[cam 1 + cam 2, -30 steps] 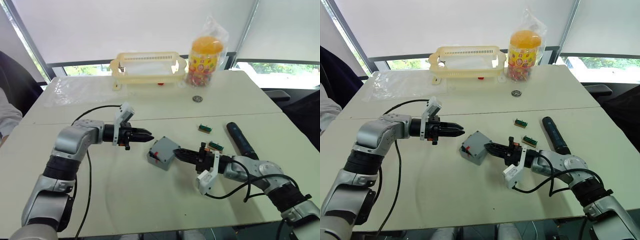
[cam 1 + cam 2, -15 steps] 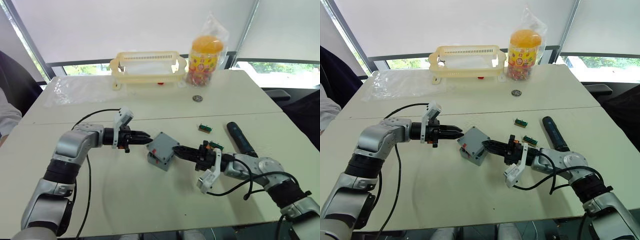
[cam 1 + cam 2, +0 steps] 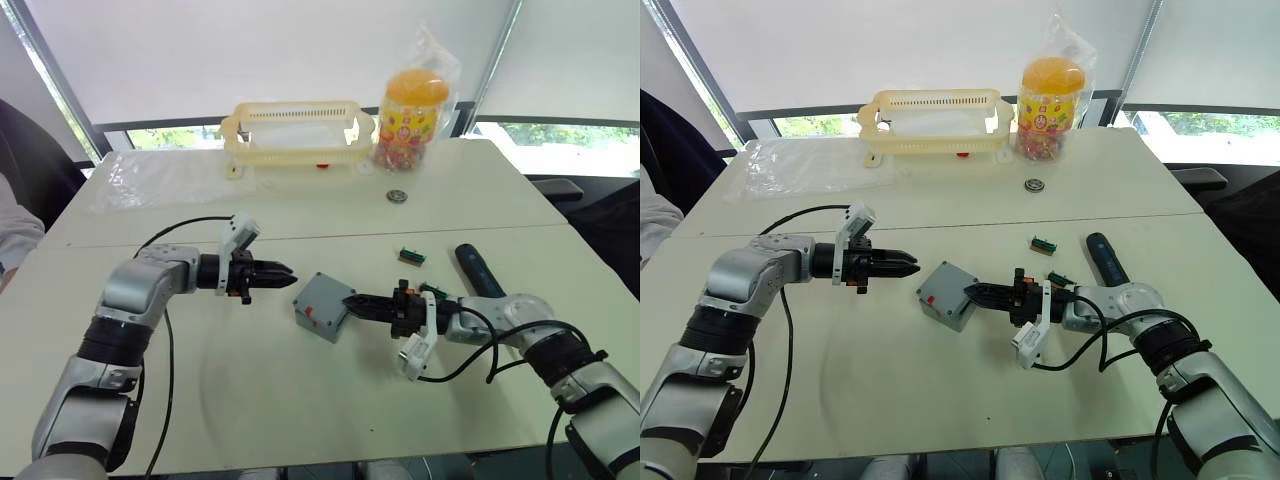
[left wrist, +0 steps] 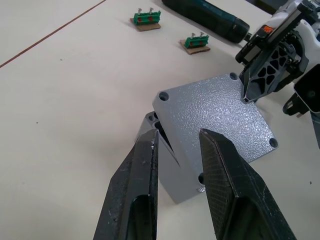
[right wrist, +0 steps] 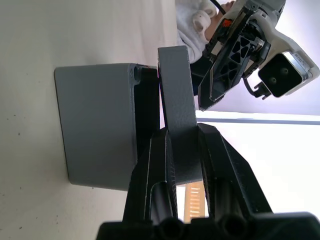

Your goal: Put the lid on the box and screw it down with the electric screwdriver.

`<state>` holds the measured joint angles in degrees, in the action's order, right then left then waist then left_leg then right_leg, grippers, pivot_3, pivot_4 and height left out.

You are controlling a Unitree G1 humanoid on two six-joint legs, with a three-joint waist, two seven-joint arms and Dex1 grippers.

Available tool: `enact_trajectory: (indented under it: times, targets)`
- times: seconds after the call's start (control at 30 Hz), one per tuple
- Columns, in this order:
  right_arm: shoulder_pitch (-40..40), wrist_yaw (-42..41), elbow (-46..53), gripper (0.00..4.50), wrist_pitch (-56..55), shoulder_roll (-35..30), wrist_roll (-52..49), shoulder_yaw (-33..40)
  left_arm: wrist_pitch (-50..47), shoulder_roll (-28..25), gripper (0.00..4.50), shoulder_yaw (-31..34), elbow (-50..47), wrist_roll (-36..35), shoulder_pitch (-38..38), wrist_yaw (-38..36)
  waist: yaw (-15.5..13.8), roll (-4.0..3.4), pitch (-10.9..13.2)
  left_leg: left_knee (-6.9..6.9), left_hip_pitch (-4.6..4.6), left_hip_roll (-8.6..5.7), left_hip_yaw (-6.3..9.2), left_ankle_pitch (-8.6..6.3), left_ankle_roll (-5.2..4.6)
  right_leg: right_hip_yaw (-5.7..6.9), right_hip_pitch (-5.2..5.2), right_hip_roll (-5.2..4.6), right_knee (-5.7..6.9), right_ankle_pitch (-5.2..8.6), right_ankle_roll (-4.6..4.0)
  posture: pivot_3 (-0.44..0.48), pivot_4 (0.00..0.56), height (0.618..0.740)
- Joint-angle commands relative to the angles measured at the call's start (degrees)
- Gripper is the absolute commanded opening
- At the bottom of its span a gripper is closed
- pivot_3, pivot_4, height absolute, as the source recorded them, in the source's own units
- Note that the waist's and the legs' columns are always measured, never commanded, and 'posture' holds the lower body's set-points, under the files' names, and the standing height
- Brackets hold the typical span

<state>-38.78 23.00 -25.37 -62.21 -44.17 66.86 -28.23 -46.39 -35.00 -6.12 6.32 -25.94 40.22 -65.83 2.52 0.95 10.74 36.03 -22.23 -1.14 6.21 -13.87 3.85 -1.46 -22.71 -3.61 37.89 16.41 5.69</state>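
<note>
The grey box, with a small red mark on its side, stands at the table's middle. The flat grey lid lies over its top, slightly askew, with a gap along one edge and a box corner poking out. My right gripper is shut on the lid's right edge. My left gripper hovers open just left of the box, a little apart from it and with nothing between its fingers. The dark electric screwdriver lies on the table behind my right forearm.
Two small green blocks holding screws lie between the box and the screwdriver. At the back of the table stand a yellow basket and a candy jar in a bag, with a small round object and a plastic sheet nearby.
My right gripper has brought the lid further over the box and lowered it from a tilt to nearly flat. My left gripper has drawn back slightly to the left.
</note>
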Motion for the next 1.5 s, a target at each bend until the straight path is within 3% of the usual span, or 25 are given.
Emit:
enact_trajectory:
  times: [0.03, 0.5, 0.7, 0.9, 0.93, 0.97, 1.5]
  targets:
    - [-2.02, 2.22, -1.60, 0.14, -1.19, -0.35, 0.32, -1.14, 1.78, 1.24, 1.25, -1.58, -1.90, 0.33, 1.24, -0.17, -0.04, 0.00, 0.00, 0.00, 0.00, 0.00, 0.00, 0.00, 0.00, 0.00, 0.01, 0.00, 0.00, 0.00, 0.00, 0.000, 0.150, 0.740]
    - [-4.72, 4.53, -6.71, 0.14, -3.82, -0.60, 0.32, -4.56, 8.68, 5.75, 1.25, -11.86, 2.96, 7.41, 2.03, -2.39, 0.00, -0.03, -0.02, 0.01, 0.01, -0.01, -0.01, 0.01, 0.00, 0.00, 0.02, 0.00, 0.01, 0.00, 0.00, 0.000, 0.150, 0.740]
    - [-4.91, 4.47, -7.23, 0.14, -4.42, -0.38, 0.61, -5.54, 8.72, 6.53, 1.25, -12.30, 3.94, 8.13, 0.68, -2.66, -0.08, -0.06, -0.04, 0.04, 0.10, -0.02, 0.00, 0.01, 0.00, 0.00, 0.13, 0.00, 0.01, 0.00, 0.00, 0.000, 0.150, 0.740]
    - [-5.15, 4.29, -8.06, 2.97, -3.00, -0.39, 0.22, -5.52, 9.02, 7.55, 1.25, -12.49, 4.16, 9.16, -0.27, -1.37, 0.09, -0.04, -0.06, -0.01, 0.43, -0.02, 0.00, 0.00, 0.00, -0.01, 0.41, 0.00, 0.01, 0.00, 0.00, 0.000, 0.150, 0.740]
    - [-5.17, 4.24, -8.13, 3.62, -2.87, -0.44, 0.12, -5.51, 9.11, 7.65, 1.25, -12.66, 4.12, 9.37, -0.48, -1.22, 0.11, -0.04, -0.06, -0.06, 0.66, -0.02, -0.02, 0.00, -0.01, -0.04, 0.60, 0.01, 0.01, 0.01, -0.01, 0.000, 0.150, 0.740]
    - [-5.18, 4.18, -8.17, 3.92, -2.84, -0.53, 0.04, -5.53, 9.07, 7.81, 1.25, -12.76, 4.05, 9.49, -0.68, -0.99, 0.12, -0.05, -0.09, -0.09, 0.79, -0.02, -0.02, 0.00, -0.01, -0.05, 0.71, 0.00, 0.01, 0.02, -0.01, 0.000, 0.150, 0.740]
    - [-4.31, 2.19, -7.07, 3.92, -0.86, -2.92, -1.97, -4.28, 8.80, 8.49, 1.25, -12.20, 3.93, 10.48, -4.04, 1.94, 0.07, -0.07, -0.15, -0.07, 0.92, -0.02, 0.00, -0.01, -0.01, -0.04, 0.88, 0.01, 0.00, 0.05, -0.07, 0.000, 0.150, 0.740]
